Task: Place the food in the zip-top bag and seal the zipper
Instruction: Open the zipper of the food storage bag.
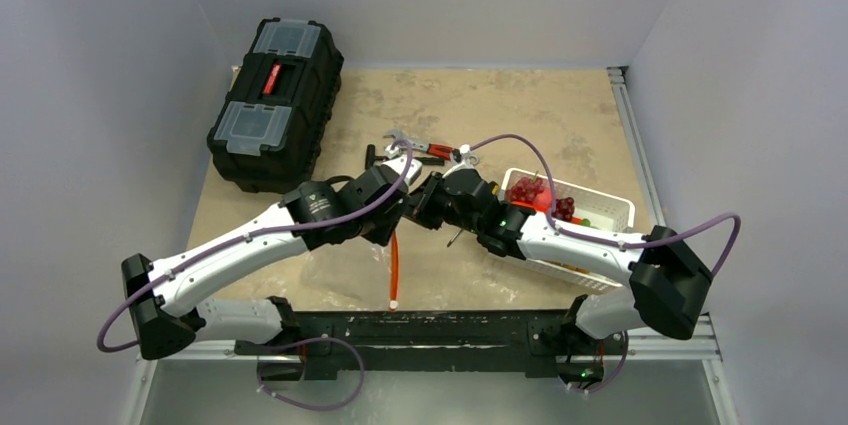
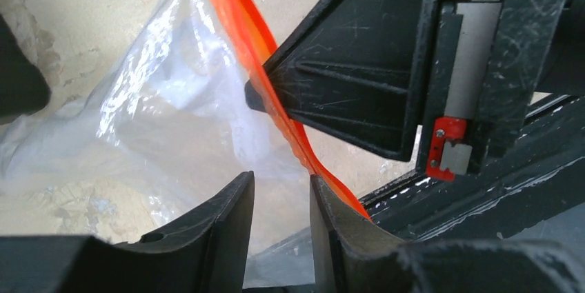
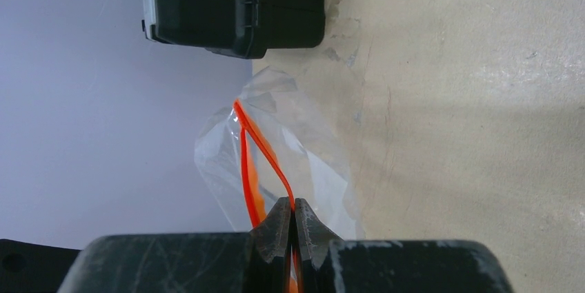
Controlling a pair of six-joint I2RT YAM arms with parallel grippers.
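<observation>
Right claw (image 3: 293, 205) pinched shut on the zipper (image 3: 264, 152) | left claw (image 2: 281, 181) part open beside it, gripping nothing | right claw holds up zip-top bag (image 1: 335, 270), between the arms | food (image 1: 532, 189) in white basket (image 1: 612, 207)

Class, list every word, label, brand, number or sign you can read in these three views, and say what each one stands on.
No text can be read in any view.
Pale mark on the left arm's round joint cap: too small to read.
On the black toolbox: no legible label.
On the zip-top bag and its zipper: no print shows.
</observation>
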